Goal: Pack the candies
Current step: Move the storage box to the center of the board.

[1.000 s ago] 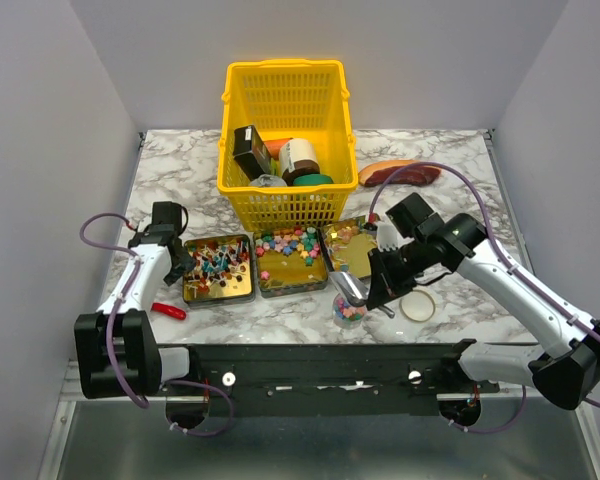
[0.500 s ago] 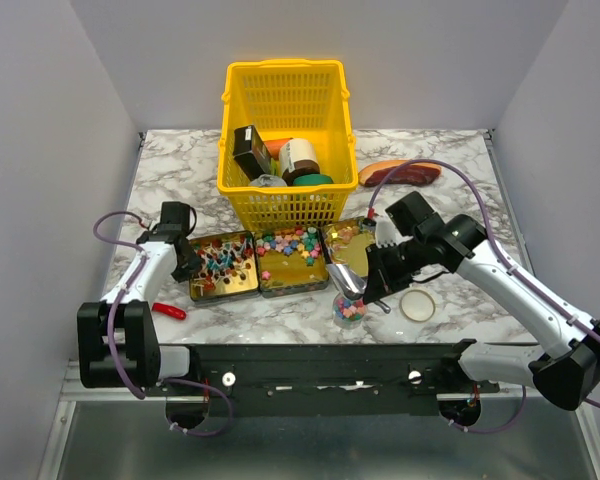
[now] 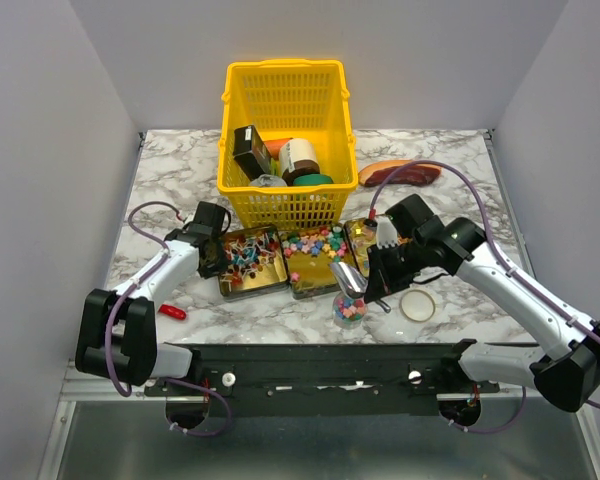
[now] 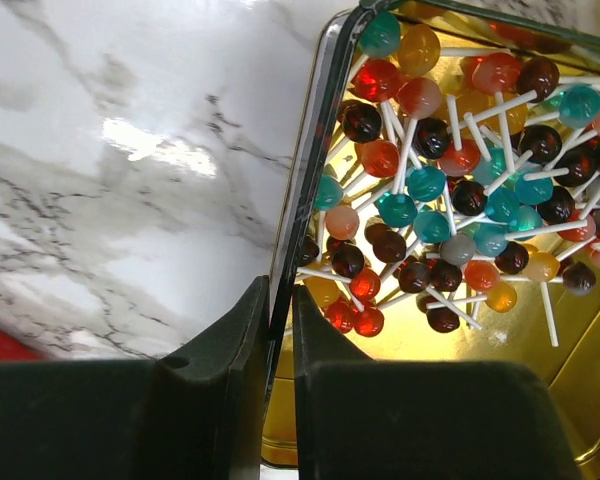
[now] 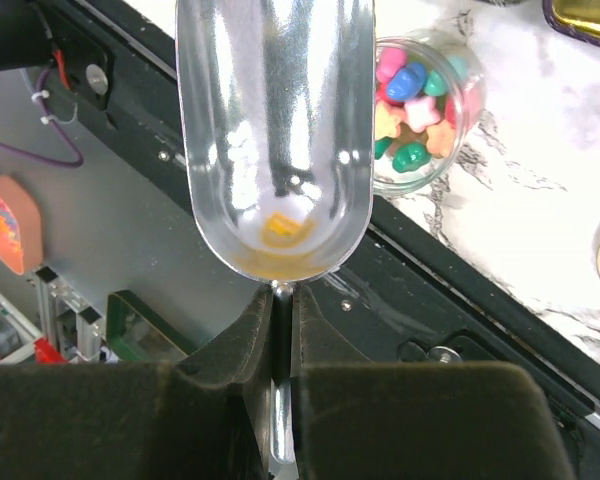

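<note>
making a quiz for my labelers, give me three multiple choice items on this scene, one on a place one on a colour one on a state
1. Where is the meat?
A in the basket
B right of the basket
C left of the basket

2. What colour is the basket?
A red
B blue
C yellow

3. The left gripper is:
A shut on the rim of the lollipop tray
B open
C out of view

Answers:
1 B, the top view shows it beside the basket's right wall.
2 C, its mesh walls are yellow.
3 A, the wrist view shows a finger on each side of the rim.
</note>
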### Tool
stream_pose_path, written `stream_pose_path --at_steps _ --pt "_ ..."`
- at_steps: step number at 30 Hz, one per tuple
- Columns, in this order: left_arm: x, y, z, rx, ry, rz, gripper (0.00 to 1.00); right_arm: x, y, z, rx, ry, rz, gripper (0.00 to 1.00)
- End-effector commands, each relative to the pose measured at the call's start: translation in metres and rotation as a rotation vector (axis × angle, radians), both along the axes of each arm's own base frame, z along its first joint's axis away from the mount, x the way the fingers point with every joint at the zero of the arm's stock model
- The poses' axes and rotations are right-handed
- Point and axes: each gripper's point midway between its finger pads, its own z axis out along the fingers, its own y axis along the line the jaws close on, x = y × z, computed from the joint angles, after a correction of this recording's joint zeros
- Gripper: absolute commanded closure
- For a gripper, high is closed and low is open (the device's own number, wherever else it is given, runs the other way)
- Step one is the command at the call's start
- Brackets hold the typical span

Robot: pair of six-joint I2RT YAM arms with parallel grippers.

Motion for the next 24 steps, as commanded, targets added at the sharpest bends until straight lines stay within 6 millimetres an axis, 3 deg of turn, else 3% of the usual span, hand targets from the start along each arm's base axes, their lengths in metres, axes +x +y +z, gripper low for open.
stream_pose_path --at_steps 1,10,15,22,24 --pt "0.014 -0.034 0.008 -0.086 -0.06 -0.067 0.84 0.019 0.001 0.0 -0.021 -0.065 -0.015 0.99" --pt "0.012 -0.052 0.01 -0.113 -0.091 -0.138 0.87 0.028 0.02 0.004 -0.074 -0.137 0.057 0.99" --pt "0.012 -0.069 0.013 -0.126 -0.117 -0.205 0.82 0.034 0.034 -0.002 -0.173 -0.188 0.095 0.99" --pt "-0.001 -0.079 0.004 -0.12 -0.095 -0.26 0.82 0.045 0.055 -0.003 -0.244 -0.243 0.15 0.99" --pt "-0.002 -0.074 0.003 -0.093 -0.09 -0.258 0.72 0.046 0.062 -0.001 -0.255 -0.269 0.179 0.99"
